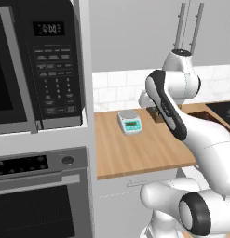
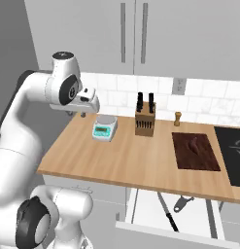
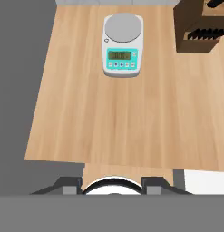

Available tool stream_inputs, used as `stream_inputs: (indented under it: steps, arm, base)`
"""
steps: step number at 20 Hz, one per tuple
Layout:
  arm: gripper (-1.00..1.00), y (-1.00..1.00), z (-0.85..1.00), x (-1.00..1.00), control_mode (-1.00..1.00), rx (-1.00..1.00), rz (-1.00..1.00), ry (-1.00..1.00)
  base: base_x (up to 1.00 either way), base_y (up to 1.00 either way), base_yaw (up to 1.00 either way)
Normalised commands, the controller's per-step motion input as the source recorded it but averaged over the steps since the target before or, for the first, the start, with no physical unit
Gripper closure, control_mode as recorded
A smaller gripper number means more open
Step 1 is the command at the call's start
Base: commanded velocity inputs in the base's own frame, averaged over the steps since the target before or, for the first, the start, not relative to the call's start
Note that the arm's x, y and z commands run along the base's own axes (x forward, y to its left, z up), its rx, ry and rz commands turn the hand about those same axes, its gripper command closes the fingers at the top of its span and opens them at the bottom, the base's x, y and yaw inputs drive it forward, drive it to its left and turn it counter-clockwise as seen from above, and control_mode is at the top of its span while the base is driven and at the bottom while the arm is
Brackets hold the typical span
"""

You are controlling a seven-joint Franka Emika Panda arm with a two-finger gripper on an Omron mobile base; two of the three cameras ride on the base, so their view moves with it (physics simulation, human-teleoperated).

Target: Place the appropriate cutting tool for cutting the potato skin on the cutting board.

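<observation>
Jaws open and empty, the gripper [image 2: 83, 114] hangs above the tabletop [image 2: 126, 160] near the scale [image 2: 104, 129], while the peeler [image 2: 182, 203] lies in the open drawer [image 2: 141, 211] and the cutting board [image 2: 195, 151] waits, tool yet to fetch.

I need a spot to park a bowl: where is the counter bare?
Bare wood lies in front of the scale and between the knife block and the cutting board. It is crowded at the back wall, around the block and the small grinder.
</observation>
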Motion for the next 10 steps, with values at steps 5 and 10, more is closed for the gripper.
stream_inputs:
  steps: [5,10]
  arm:
    - [-1.00,-0.35,-0.27,-0.61,-1.00,0.01,0.00,-0.02]
    - [-1.00,-0.93,-0.46,-0.84,-1.00,0.02,0.00,-0.02]
  base:
    - [0.00,0.00,0.00]
    - [0.00,0.00,0.00]
